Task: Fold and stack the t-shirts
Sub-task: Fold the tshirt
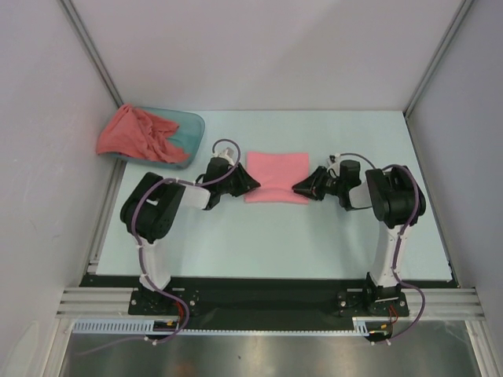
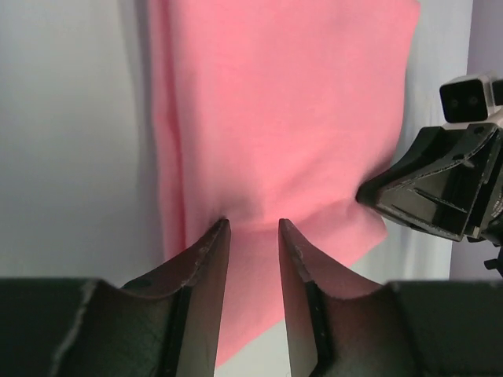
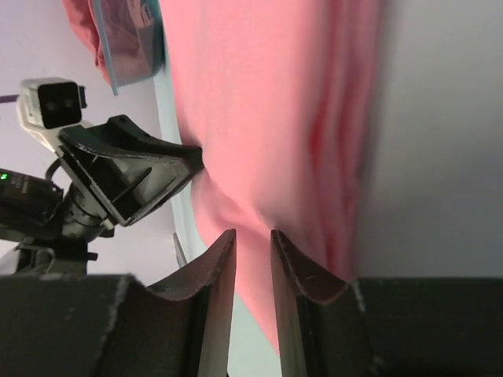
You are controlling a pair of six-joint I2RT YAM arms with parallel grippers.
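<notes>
Centre of desk (image 1: pixel 275 239): salmon-pink t-shirt (image 1: pixel 277 173), folded flat. Clamped on its side edges are the left pincer (image 2: pixel 253 224) and right pincer (image 3: pixel 253 233), fabric puckering at the tips. Judgement: raise both sides level, move together, keep the fabric taut. Upper left, teal tub (image 1: pixel 193 129) holds the crumpled coral-red t-shirt (image 1: pixel 132 133), spilling over the rim.

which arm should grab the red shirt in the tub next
Left: the coral-red shirt in the teal tub lies nearer the left gripper; the right gripper sits beyond the pink shirt.
</notes>
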